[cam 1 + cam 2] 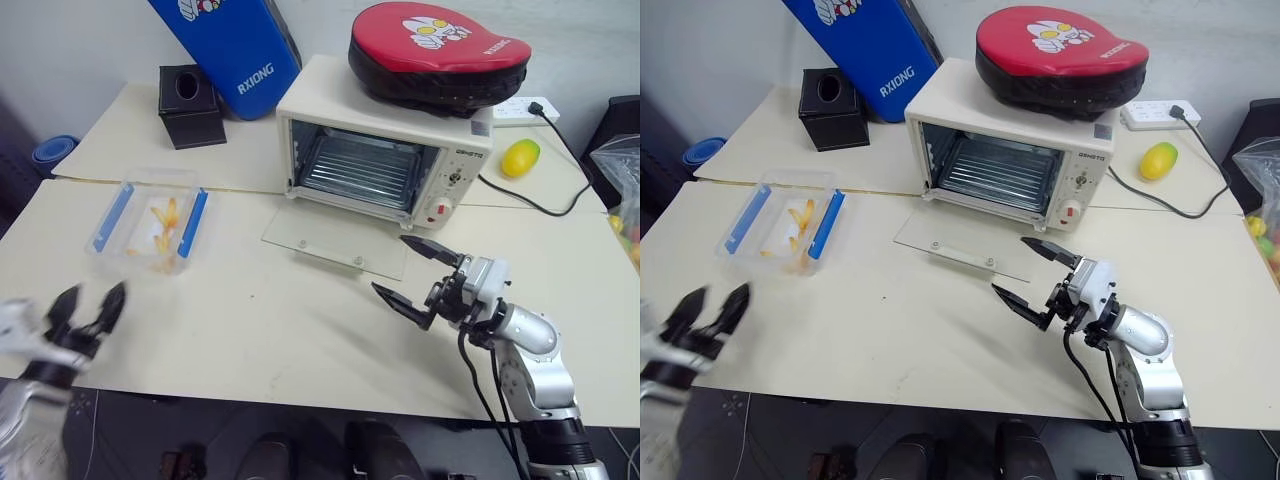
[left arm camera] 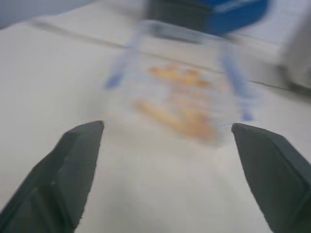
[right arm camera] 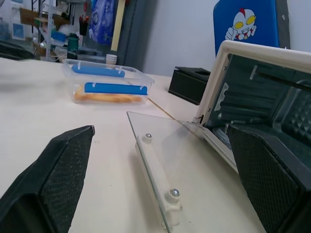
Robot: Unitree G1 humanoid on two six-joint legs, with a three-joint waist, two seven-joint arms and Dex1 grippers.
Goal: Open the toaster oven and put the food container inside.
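At the near left edge of the surface [image 1: 300, 340] the left gripper [image 1: 88, 304] hovers with its fingers spread, holding nothing. Just beyond it lies the food container [image 1: 152, 224], a clear rectangular box with two blue side clips and yellow-orange strips inside. Further right stands the cream-white toaster oven [image 1: 385, 150], glass door [image 1: 335, 240] dropped flat, wire rack showing. The right gripper [image 1: 408, 272] hangs before the door, fingers wide apart and empty.

"RXIONG" in white on blue pad [image 1: 232, 40]; other lettering unreadable.
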